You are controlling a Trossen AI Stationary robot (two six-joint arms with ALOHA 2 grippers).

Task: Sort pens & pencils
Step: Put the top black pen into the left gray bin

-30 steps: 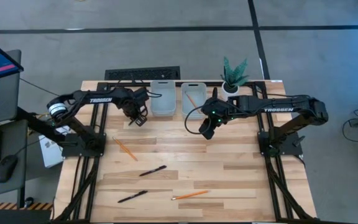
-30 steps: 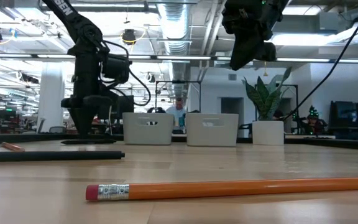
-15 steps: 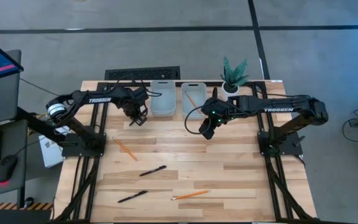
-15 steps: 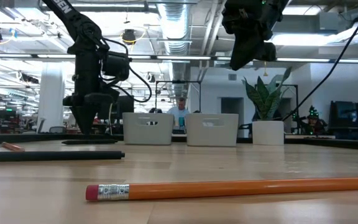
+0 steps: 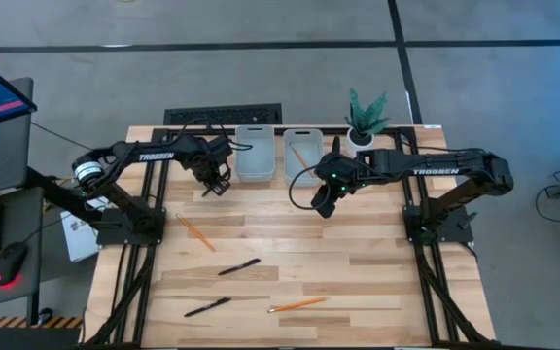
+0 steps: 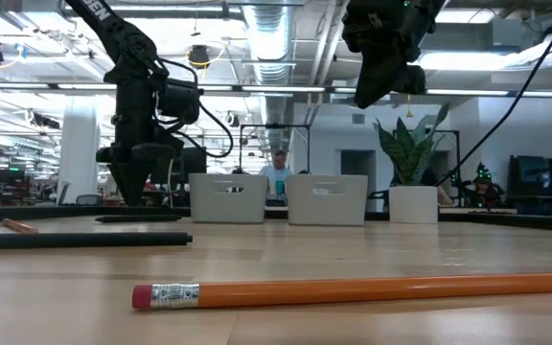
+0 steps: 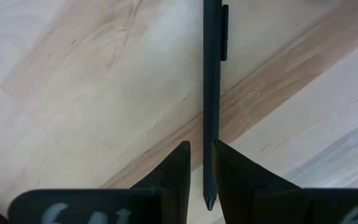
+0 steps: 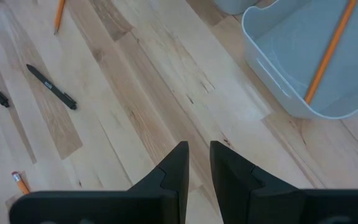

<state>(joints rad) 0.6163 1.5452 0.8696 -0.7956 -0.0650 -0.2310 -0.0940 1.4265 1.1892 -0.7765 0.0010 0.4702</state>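
Nearest me on the pale wooden worktop (image 5: 377, 282) lie a thin orange pencil with a pink eraser (image 5: 297, 304) and a thin black pen (image 5: 207, 307). A second black pen (image 5: 238, 266) rests a little farther in, and another orange pencil (image 5: 195, 232) lies beyond it toward the left. Farther on, my right end effector (image 5: 324, 206) hangs high over bare wood, partly open and empty. My left end effector (image 7: 202, 149) is low over the third black pen (image 7: 211, 93), fingers nearly together, not grasping it. At the back stand two grey plastic trays (image 5: 255, 154); the right-hand tray (image 5: 311, 139) holds one orange pencil (image 5: 299, 156).
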